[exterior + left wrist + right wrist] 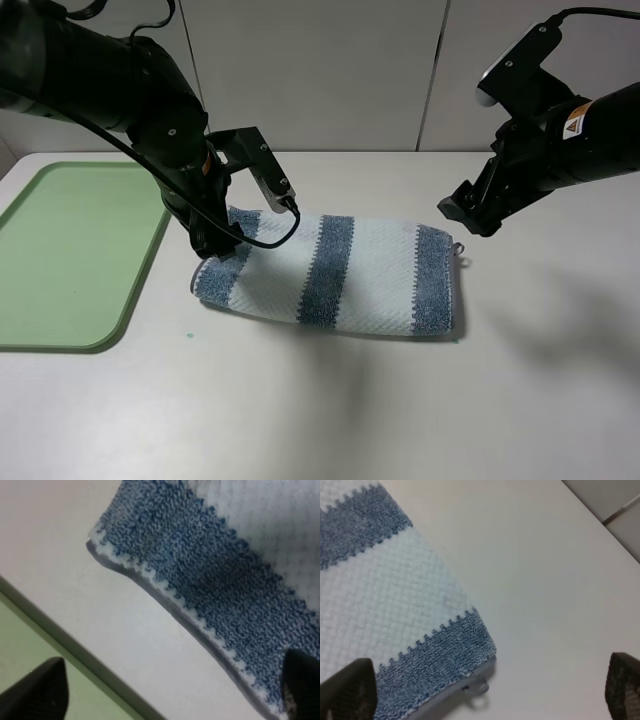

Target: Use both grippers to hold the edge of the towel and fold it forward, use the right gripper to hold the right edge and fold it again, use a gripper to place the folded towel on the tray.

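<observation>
Towel [340, 275] lies mid-worktop as a long doubled strip, stripes running across it, hanging loop [479, 686] at its 3 o'clock end; forward fold judged done. Left gripper [222, 245] sits low over the 9 o'clock end, jaws spread, nothing pinched; its wrist view shows the grey trim edge lying free between the tips. Right gripper [470, 215] hangs above the worktop at 2 o'clock of the towel, jaws spread wide, empty. Step in hand: second fold. Next move calls for the right gripper to descend on the 3 o'clock edge, pinch both layers and carry them toward 9 o'clock. Tray [60, 250] lies at 9 o'clock, just beside the towel. Worktop [330, 400] white, matte; pale panelled wall [320, 70] behind.
</observation>
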You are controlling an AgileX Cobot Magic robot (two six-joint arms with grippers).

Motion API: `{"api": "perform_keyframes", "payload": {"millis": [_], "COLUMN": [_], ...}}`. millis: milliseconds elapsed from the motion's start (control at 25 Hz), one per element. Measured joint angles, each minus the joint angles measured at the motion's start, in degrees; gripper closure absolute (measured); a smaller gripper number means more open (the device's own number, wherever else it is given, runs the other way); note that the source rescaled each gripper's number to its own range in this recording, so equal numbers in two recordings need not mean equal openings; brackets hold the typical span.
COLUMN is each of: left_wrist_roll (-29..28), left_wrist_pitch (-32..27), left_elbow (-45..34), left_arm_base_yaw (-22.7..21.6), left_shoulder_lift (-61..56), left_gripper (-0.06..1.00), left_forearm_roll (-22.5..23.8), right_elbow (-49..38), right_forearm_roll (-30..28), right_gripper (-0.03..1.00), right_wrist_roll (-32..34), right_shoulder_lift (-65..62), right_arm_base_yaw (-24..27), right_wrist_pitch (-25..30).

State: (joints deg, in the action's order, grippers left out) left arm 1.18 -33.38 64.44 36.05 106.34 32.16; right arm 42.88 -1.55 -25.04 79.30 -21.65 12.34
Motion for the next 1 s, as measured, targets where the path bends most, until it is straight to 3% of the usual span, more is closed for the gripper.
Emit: {"api": "perform_keyframes", "payload": {"millis": [560,1000], "left_wrist_roll": [-0.4,-1.2], "left_wrist_pitch": [0.5,0.9], "left_elbow": [0.0,0.0], "left_arm_base_yaw": [0.0,0.0], "left_shoulder_lift": [0.0,0.0], "left_gripper": [-0.05,-0.05], "left_forearm_roll": [0.0,0.0], "right_elbow": [0.0,0.0], "right_forearm_roll": [0.0,1.5], "right_gripper": [-0.03,-0.03], "right_wrist_roll": [1.3,4.8], "right_shoulder_lift": [0.0,0.0], "right_arm_base_yaw": [0.0,0.0], "right_wrist_pitch": [0.0,0.0]}}
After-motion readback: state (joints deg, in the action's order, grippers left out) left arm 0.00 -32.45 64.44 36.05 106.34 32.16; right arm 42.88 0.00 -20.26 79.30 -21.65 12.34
